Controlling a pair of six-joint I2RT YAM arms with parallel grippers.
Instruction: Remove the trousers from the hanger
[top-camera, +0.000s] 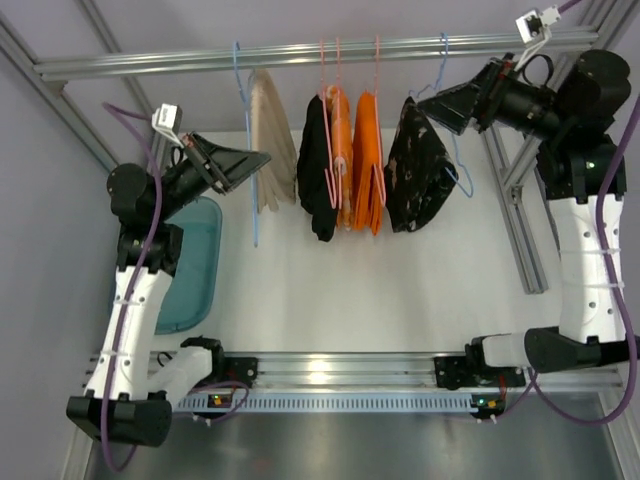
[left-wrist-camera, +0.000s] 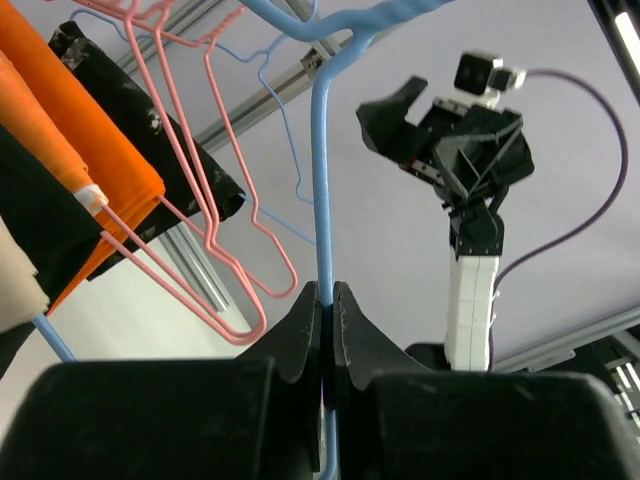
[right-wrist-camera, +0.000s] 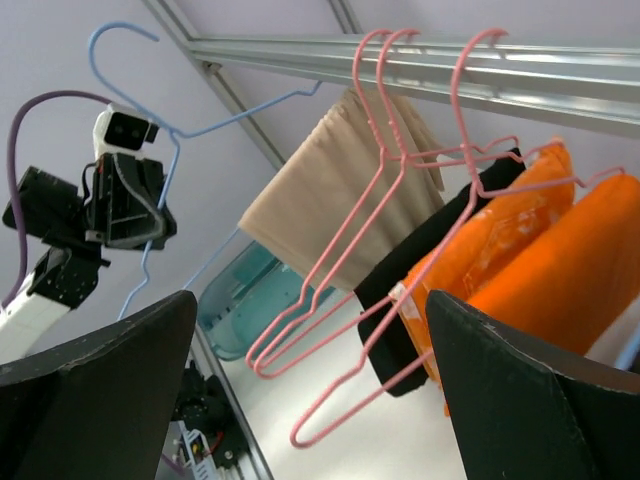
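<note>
The beige trousers (top-camera: 272, 140) hang folded over the light-blue hanger (top-camera: 254, 215), leftmost on the rail. My left gripper (top-camera: 260, 159) is at the hanger's left side, level with the trousers. In the left wrist view it (left-wrist-camera: 327, 295) is shut on the blue hanger wire (left-wrist-camera: 322, 180), and a sliver of the trousers (left-wrist-camera: 15, 275) shows at the left edge. My right gripper (top-camera: 430, 108) is open and empty, up by the rail at the right. In the right wrist view it (right-wrist-camera: 310, 340) faces the trousers (right-wrist-camera: 340, 190) and the blue hanger (right-wrist-camera: 180, 130) from a distance.
Pink hangers (top-camera: 330, 80) carry a black garment (top-camera: 317, 170) and orange garments (top-camera: 365, 165). A second blue hanger holds a dark patterned garment (top-camera: 418, 170) just below my right gripper. A teal bin (top-camera: 190, 265) sits under my left arm. Aluminium frame posts (top-camera: 520, 210) stand on the right.
</note>
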